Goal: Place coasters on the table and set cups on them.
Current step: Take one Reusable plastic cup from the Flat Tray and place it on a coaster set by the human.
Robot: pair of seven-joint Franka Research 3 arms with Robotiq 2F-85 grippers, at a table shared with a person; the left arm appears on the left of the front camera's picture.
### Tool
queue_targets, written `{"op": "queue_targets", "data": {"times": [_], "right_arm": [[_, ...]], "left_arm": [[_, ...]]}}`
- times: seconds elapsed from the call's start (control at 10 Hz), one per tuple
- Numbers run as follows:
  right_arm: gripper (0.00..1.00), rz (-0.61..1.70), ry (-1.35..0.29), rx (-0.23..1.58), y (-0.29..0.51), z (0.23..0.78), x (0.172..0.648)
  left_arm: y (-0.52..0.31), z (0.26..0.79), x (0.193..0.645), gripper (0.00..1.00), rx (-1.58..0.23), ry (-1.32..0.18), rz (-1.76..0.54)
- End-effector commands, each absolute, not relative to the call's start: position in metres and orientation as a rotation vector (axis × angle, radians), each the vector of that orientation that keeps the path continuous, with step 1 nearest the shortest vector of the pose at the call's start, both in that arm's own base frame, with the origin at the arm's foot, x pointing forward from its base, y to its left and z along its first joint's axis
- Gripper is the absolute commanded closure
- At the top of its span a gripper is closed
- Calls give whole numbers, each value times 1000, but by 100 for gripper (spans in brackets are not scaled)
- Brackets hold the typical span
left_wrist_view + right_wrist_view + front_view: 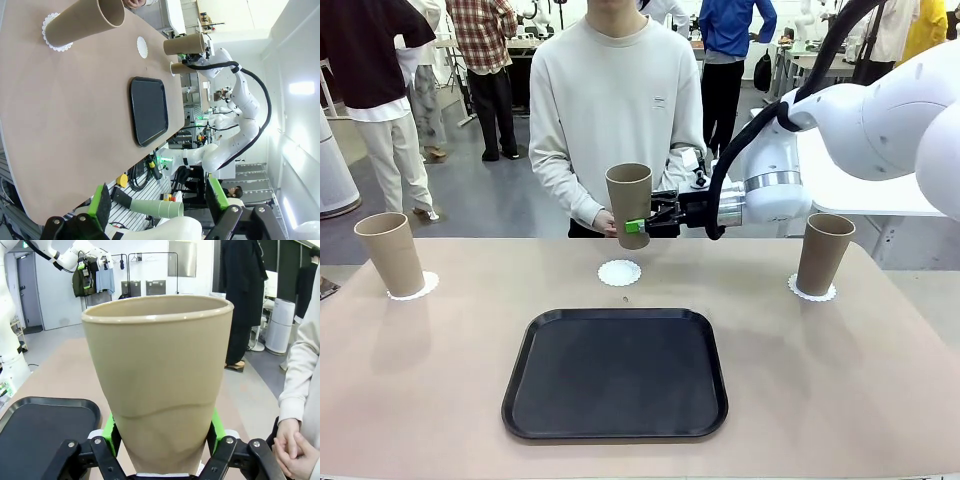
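The broad matte beige-tan counter [840, 380] carries a black rounded-rectangle tray [616, 373] at its middle, and beyond the tray lies a bare round white paper coaster with a lacy scalloped edge [619, 272]. The right gripper [638, 227] is clamped on the lower part of a tall tapered tan-brown tumbler [629, 200], holding it upright in the air just above and slightly behind that coaster. Two more matching tumblers already stand on coasters, one at the far left [391, 253] and one at the far right [823, 253]. The left gripper [158, 202] hangs with its jaws wide apart and empty, off the counter's edge. The held tumbler looks light, stiff and smooth-walled, probably somewhat slippery; gripping low across its narrower base seems the steadiest hold.
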State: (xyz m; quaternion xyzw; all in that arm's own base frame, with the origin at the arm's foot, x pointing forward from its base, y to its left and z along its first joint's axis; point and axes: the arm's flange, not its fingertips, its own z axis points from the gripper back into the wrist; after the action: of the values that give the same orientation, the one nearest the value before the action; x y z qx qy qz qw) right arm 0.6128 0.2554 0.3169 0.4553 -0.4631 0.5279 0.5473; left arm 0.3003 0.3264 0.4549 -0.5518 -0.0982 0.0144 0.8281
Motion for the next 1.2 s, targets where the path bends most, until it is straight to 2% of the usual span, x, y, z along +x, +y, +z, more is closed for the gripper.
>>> {"op": "queue_targets", "data": {"times": [0.0,0.1,0.2,0.3,1.1], "right_arm": [[84,1261,-1100,1074,254,319,607],[84,1261,-1100,1074,254,319,607],[19,1251,-1097,1079,255,317,612],[19,1314,-1059,1105,262,310,610],[19,1299,-1036,1257,278,271,635]], "left_arm": [[326,458,299,0,-1175,-204,44],[326,458,299,0,-1175,-204,44],[326,458,299,0,-1175,-204,44],[326,458,299,0,-1175,-204,44],[326,458,299,0,-1175,-204,44]]}}
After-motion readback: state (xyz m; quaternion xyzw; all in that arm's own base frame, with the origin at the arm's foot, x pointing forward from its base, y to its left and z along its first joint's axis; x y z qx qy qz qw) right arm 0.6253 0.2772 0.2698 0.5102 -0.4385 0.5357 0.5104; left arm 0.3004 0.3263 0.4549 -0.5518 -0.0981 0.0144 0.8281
